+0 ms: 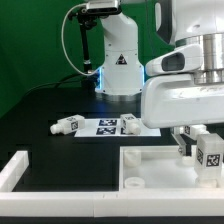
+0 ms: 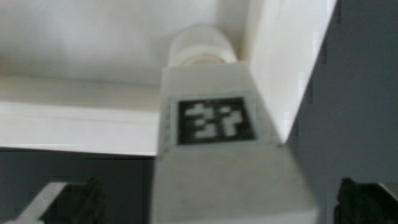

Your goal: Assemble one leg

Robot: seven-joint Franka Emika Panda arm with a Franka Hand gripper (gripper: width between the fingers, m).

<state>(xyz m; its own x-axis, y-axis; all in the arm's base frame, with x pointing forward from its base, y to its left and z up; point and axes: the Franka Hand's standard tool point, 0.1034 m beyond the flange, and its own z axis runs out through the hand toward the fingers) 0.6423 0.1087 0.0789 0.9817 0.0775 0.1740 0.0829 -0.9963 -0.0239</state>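
One leg (image 1: 208,153) with a black-and-white tag stands upright at the near corner of the large white panel (image 1: 150,166), on the exterior view's right. My gripper (image 1: 203,148) is over it, one finger on each side. In the wrist view the leg (image 2: 217,120) runs down the middle, its rounded far end against the panel (image 2: 71,110). The dark fingertips (image 2: 71,202) sit at the picture's edges with a gap to the leg on both sides, so the jaws are open. Three more legs (image 1: 68,126) (image 1: 130,122) lie loose on the black table.
The marker board (image 1: 107,127) lies flat between two of the loose legs, in front of the robot's base (image 1: 118,70). A white raised frame (image 1: 20,170) runs along the front on the exterior view's left.
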